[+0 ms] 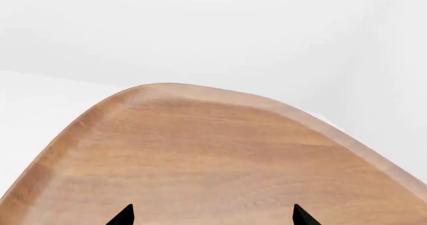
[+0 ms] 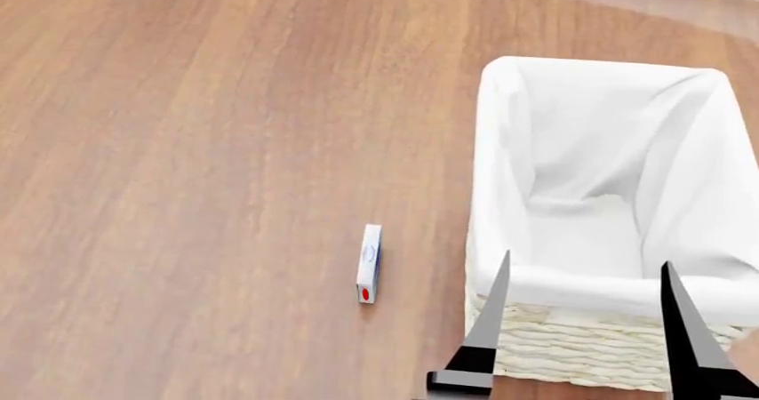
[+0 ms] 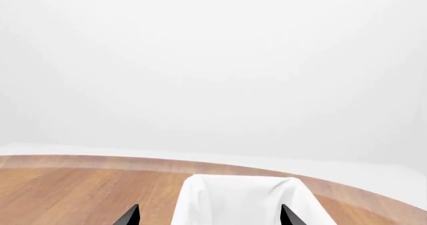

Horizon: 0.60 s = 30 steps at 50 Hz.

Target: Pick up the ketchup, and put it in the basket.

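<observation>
Cream wicker basket point(image 2: 593, 351) with a white cloth liner point(image 2: 617, 124) folded over the rim, rectangular, sits on the brown wood table point(image 2: 178, 151) toward 3 o'clock in head view. Weave shows only on the near wall; inside I see just white cloth. Ketchup: can't tell where it is from these views. A small white flat object point(image 2: 369, 264) with blue and red marks lies on the table at 9 o'clock from the basket's near end, apart from it.

My right claw point(image 2: 586, 260) hangs over the basket's near rim, fingers spread wide, nothing between them. The right wrist view shows the basket's far end point(image 3: 240, 200) between the tips. My left claw point(image 1: 213, 214) is also spread wide and empty, over bare table near its rounded edge.
</observation>
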Motion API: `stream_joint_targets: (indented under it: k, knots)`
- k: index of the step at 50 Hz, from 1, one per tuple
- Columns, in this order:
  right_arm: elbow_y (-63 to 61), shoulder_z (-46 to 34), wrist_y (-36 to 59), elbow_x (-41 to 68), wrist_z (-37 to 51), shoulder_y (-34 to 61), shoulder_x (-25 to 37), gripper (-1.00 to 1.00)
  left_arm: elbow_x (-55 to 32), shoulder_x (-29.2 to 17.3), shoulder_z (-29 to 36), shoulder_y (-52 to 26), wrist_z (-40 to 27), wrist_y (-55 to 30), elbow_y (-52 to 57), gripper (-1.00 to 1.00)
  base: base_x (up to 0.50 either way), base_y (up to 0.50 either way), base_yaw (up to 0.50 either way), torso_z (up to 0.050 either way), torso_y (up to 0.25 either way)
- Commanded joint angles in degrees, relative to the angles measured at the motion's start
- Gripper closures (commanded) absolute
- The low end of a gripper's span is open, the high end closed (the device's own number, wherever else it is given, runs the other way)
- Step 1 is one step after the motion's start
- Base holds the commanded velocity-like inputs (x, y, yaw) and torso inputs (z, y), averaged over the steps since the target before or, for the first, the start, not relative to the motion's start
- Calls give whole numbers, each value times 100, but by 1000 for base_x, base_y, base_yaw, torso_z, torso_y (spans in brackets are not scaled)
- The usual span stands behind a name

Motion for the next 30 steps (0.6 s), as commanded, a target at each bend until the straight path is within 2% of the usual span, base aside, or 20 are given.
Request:
stream_joint_targets:
  k: [1,4,5,11,13,14,16,30]
  knots:
    - [-18,7,3,41,31,-1,32,-100,-270,-53,4,-34,-129,-90,-86,-100,0,0,0,0,0]
    - [-14,1,-2,46,37,1,38,-100,-400,-132,-24,-84,-248,-230,-11,-100,0,0,0,0,0]
    - [1,-2,-19,44,36,0,38,-100,-270,-9,43,-21,-58,24,-232,-100,0,0,0,0,0]
    - [-6,-4,-44,61,49,-15,50,-100,-306,-1,56,11,-60,98,-270,-100,0,0,0,0,0]
    - [2,-6,-47,63,52,-11,57,-100,-322,-14,63,10,-95,75,-276,-100,0,0,0,0,0]
    - [2,0,-37,77,56,-2,54,-100,-482,-154,16,-65,-335,-220,-68,-100,0,0,0,0,0]
    - [-27,-11,1,80,72,12,59,-100,-373,-17,74,-4,-111,73,-323,-100,0,0,0,0,0]
    - [5,-57,-22,79,106,18,85,-100,-449,-75,87,22,-176,132,-369,-100,0,0,0,0,0]
